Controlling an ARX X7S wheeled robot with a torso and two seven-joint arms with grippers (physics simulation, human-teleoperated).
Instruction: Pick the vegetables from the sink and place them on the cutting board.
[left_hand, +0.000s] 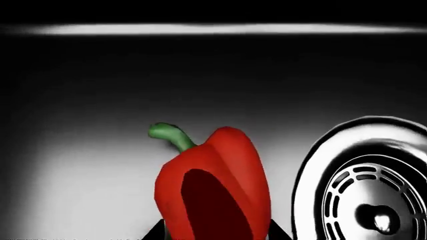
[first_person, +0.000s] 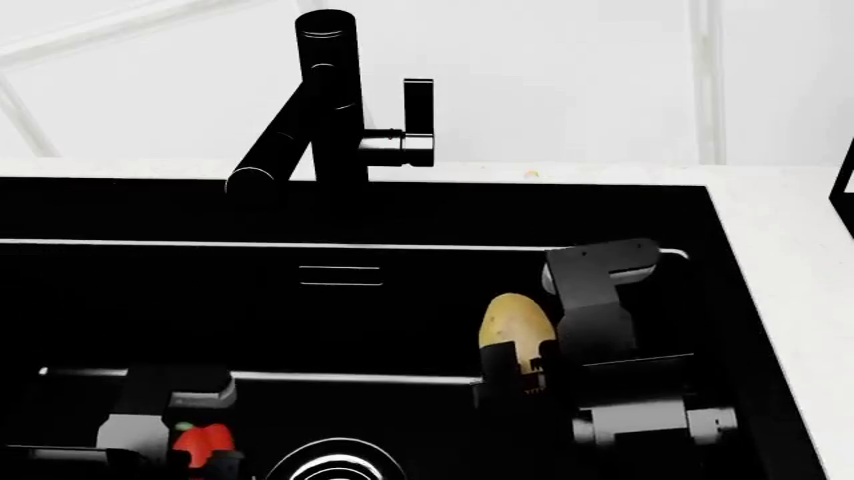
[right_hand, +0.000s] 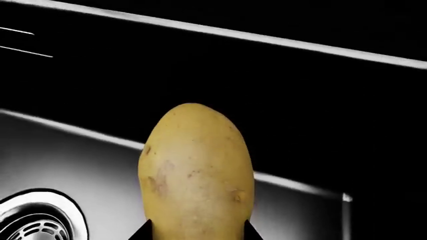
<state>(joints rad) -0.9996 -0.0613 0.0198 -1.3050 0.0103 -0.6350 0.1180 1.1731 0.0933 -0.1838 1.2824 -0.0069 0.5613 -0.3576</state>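
Inside the sink (first_person: 767, 330), the potato (first_person: 515, 322) is clamped in the right gripper (first_person: 511, 372) and the red bell pepper (first_person: 203, 441) in the left gripper (first_person: 200, 455). Both should be raised straight up past the rim (faucet (first_person: 320, 95) avoided). The cutting board is not seen.

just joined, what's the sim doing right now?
Both arms are down in the black sink, each on one vegetable. The right gripper is closed on the potato, which stands end-up between its fingers. The left gripper is closed around the red bell pepper, close beside the metal drain. Whether either vegetable has left the basin floor can't be told. The black faucet stands behind the basin; no cutting board is in view.
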